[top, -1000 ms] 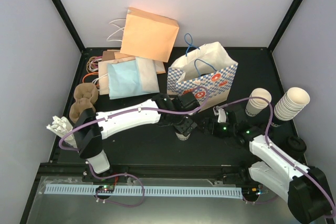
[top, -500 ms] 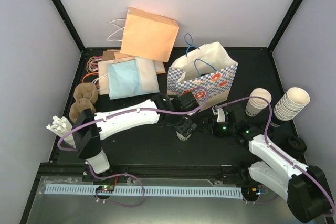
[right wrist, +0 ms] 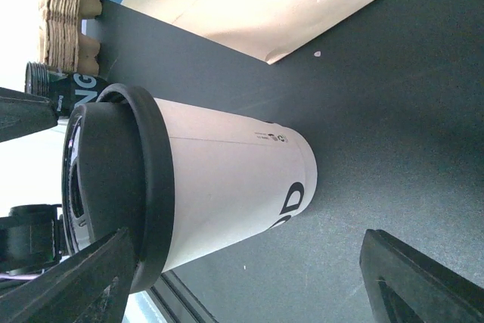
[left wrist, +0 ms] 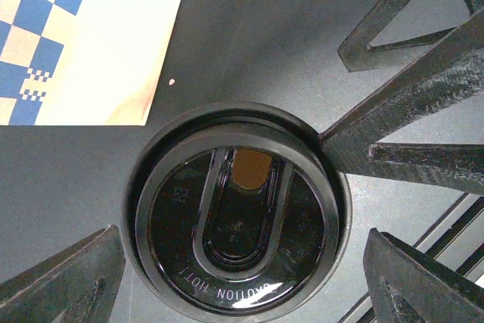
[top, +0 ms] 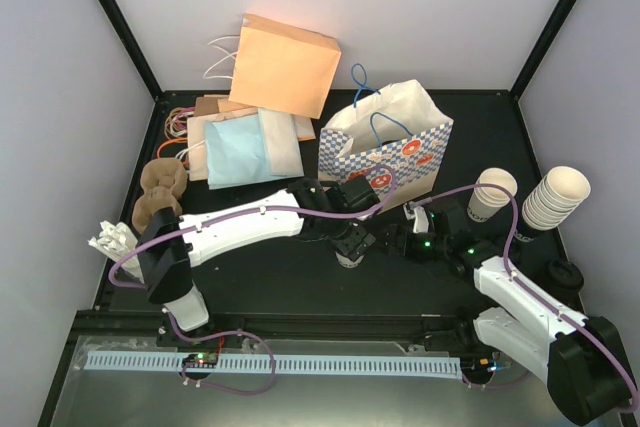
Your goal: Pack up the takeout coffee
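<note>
Place: robot test cell, lab-type.
Enclosure: plain pale walls, black corner posts.
Surface: black matte surface, slotted cable duct along near edge.
Rig: robot arms bolted there.
Props: paper bags, cup stacks.

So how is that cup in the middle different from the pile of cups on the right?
The takeout coffee cup stands alone; the stack of cups is many nested together. The takeout coffee cup wears a black lid; the stack of cups is open on top. Both are cream-white and tapered.
</note>
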`<act>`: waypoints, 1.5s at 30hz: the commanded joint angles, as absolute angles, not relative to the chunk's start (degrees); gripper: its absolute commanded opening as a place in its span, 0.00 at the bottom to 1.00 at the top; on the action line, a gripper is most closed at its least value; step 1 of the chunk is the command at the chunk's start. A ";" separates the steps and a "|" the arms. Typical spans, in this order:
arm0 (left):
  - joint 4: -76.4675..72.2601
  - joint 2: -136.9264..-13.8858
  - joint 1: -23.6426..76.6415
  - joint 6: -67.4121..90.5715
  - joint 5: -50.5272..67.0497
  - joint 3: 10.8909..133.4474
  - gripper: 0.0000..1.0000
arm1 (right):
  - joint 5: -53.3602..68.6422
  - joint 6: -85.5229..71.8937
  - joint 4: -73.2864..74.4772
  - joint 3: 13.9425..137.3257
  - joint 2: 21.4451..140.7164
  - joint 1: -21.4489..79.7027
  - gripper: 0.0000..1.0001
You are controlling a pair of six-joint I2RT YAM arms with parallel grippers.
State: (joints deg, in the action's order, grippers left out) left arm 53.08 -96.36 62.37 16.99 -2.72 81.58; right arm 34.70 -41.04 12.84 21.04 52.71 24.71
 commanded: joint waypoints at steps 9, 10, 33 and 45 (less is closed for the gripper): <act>51.69 -98.42 62.37 17.76 -2.57 81.69 0.88 | 36.01 -40.15 11.59 21.36 52.43 24.52 0.84; 51.68 -98.56 62.40 17.75 -2.55 81.69 0.87 | 35.99 -40.16 11.56 21.36 52.39 24.52 0.84; 51.17 -99.21 61.96 17.58 -1.13 79.64 0.73 | 38.17 -40.08 7.67 18.28 56.68 24.57 0.82; 50.54 -99.10 61.89 16.61 0.00 78.43 0.71 | 34.06 -38.48 12.88 19.74 53.19 24.52 0.79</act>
